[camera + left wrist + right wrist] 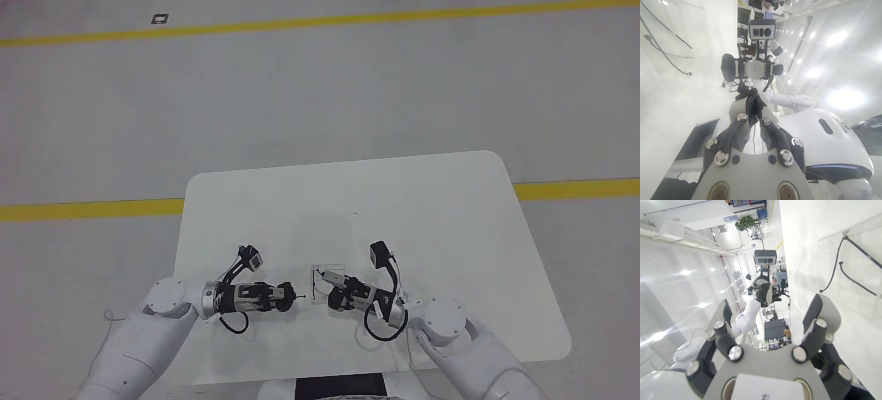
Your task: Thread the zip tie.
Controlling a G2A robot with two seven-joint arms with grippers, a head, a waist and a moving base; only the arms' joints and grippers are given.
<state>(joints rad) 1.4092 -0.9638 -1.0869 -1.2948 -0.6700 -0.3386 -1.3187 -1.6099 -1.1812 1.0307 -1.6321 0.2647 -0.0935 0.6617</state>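
Three zip ties (pixel 863 251) on one desk (pixel 430 200).
Left fingers (pixel 750 106) pressed together (hold unclear); right fingers (pixel 813 311) spread wide, empty.

Several thin black zip ties (pixel 689 73), each an open strap with a small square head at one end, lie loose and flat on a clear sheet (pixel 857 262) on the white counter (pixel 420 200), some straight, others gently curved, a few overlapping where they meet.

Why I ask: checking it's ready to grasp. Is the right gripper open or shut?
Open: the right gripper has its fingers wide apart, nothing between them.
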